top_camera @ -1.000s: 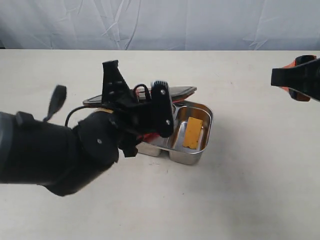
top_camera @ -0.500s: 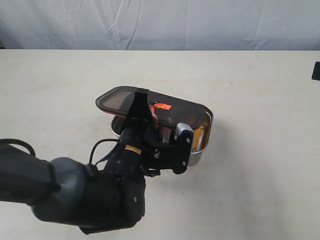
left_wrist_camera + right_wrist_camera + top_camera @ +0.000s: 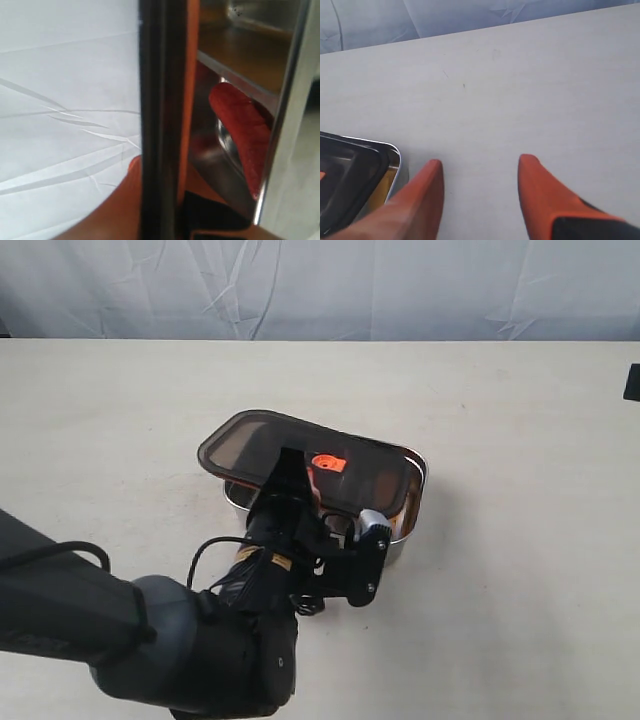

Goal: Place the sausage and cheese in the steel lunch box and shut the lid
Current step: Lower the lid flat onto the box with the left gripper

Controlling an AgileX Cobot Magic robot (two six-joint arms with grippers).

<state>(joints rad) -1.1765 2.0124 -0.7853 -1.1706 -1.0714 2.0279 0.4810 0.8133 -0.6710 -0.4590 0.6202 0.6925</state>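
The dark smoky lid (image 3: 300,455) with its orange valve tab (image 3: 328,462) hangs tilted over the steel lunch box (image 3: 419,468), covering most of it. My left gripper (image 3: 292,482) is shut on the lid's near edge. In the left wrist view the lid (image 3: 157,100) shows edge-on between the orange fingers (image 3: 120,210), and the red sausage (image 3: 242,125) lies inside the box (image 3: 290,100). The right wrist view shows the box corner (image 3: 396,152), a strip of the yellow cheese (image 3: 381,187) under the lid (image 3: 345,172), and my right gripper (image 3: 481,162) open above bare table.
The left arm's bulky black body (image 3: 150,640) fills the near left of the exterior view. A black part of the right arm (image 3: 632,382) shows at the far right edge. A pale cloth backdrop (image 3: 320,285) runs behind the table.
The left arm has lowered and tilted the lid over the box and drawn back toward the near side. The right arm has pulled away to the right edge.
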